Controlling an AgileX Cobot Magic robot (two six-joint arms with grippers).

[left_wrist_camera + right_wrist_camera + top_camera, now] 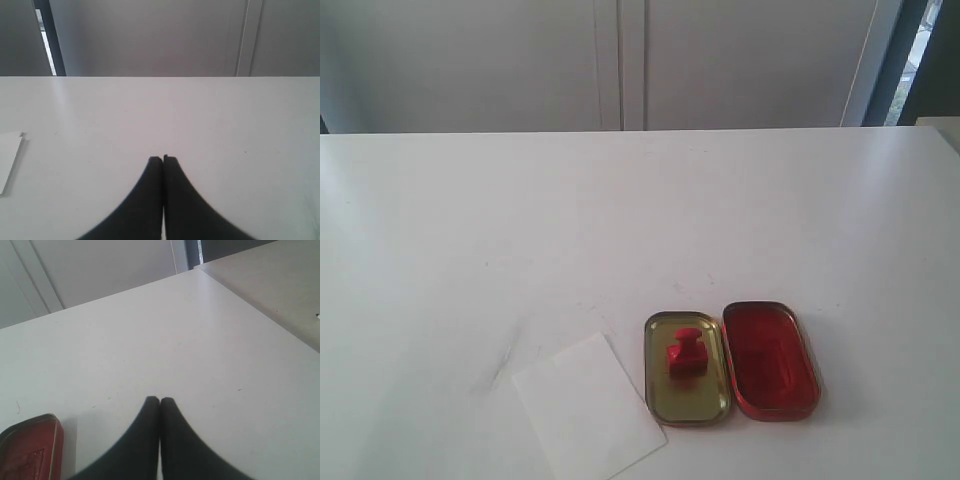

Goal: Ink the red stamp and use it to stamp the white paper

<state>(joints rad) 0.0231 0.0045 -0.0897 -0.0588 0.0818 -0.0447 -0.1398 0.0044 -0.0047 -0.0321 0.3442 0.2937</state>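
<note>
**Tabletop** [620, 220]: white, carrying four items near the front edge of the exterior view.

**Stamp** [685, 355]: red, stood upright inside the lid [702, 402], base down and handle up. Nothing gripped it.

**Lid:** gold, oval, lay open side up beside the tin [772, 345], their edges touching or nearly so.

**Tin:** open, red ink pad exposed.

**Paper** [588, 408]: lay flat near the lid, on its left in the exterior view. It was blank, with no imprint visible.

**Left pincer** [163, 159]: jaws together, empty, over bare tabletop.

**Right pincer** [160, 400]: jaws together, empty, with the tin close by.

**Progress, as judged:** the task appeared not to have begun. Picking up the stamp, pressing it into the pad and pressing it onto the paper were all left to do.
</note>
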